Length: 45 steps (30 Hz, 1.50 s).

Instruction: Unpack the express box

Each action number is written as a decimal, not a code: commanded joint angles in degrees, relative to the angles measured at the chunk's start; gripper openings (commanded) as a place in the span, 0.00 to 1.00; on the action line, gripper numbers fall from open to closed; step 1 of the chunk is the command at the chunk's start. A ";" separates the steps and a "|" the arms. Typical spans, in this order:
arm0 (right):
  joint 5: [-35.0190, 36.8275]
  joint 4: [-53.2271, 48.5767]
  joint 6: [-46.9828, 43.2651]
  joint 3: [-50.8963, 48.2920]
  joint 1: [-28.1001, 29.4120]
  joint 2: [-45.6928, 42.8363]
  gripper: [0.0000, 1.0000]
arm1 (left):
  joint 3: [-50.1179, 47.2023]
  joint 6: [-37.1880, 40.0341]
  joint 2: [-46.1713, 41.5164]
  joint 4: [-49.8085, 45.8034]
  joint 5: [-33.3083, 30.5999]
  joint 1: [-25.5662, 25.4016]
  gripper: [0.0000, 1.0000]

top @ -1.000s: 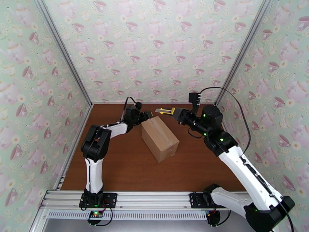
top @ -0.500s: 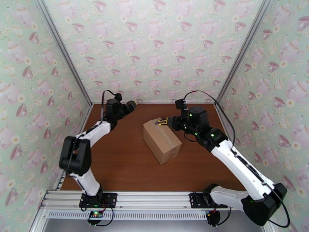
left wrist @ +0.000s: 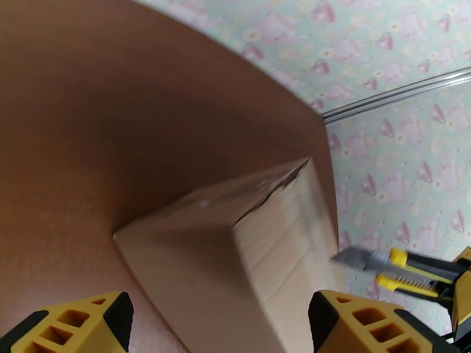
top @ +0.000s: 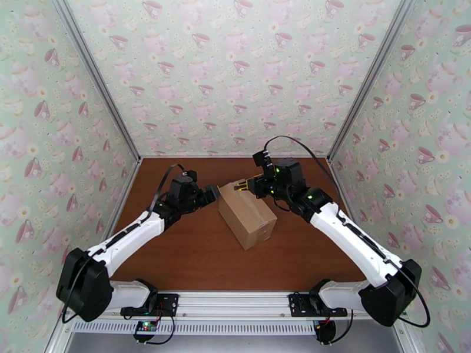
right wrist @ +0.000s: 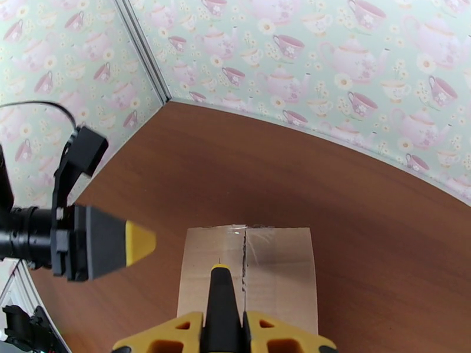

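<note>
**Knife poised over the tape, left jaws wide**

Top external: the express box (top: 247, 214) stands closed near the middle of the brown table (top: 194, 260). It is set at a slant, with one short end toward the back wall. The right gripper (top: 252, 185) is at that far end, clamped on a yellow-and-black utility knife (top: 241, 185) whose tip lies over the box's top edge (whether it touches, I cannot tell). The left gripper (top: 212, 193) sits just beside the box's far left corner.

Left wrist: the left gripper (left wrist: 218, 327) has its yellow fingers (left wrist: 70, 325) spread wide, with nothing held between them. The express box (left wrist: 194, 248) lies ahead, one corner nearest the camera. The knife's grey blade (left wrist: 353, 257) reaches in from the right.

Right wrist: the fingers (right wrist: 277, 336) of the right gripper (right wrist: 224, 333) are closed on the black handle of the utility knife (right wrist: 222, 301). Its tip points along the top of the express box (right wrist: 279, 272), just left of the clear tape seam (right wrist: 250, 254), where a dark line runs. The left gripper (right wrist: 138, 241) stands to the left, apart from the carton.
</note>
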 commanded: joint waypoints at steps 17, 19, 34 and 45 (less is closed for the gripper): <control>6.50 7.67 -5.67 2.94 1.58 6.21 0.00 | 2.01 -2.59 5.45 1.79 0.11 -2.04 0.84; 7.00 7.79 -5.99 2.97 1.59 6.69 0.00 | 2.03 -2.63 5.61 1.97 0.28 -2.09 0.84; 8.84 10.20 -5.93 2.82 1.92 4.73 0.00 | 2.41 -2.79 6.94 2.61 0.71 -2.09 0.84; 8.67 10.23 -6.10 3.13 2.38 6.30 0.00 | 2.23 -2.80 6.51 2.28 0.45 -2.04 0.84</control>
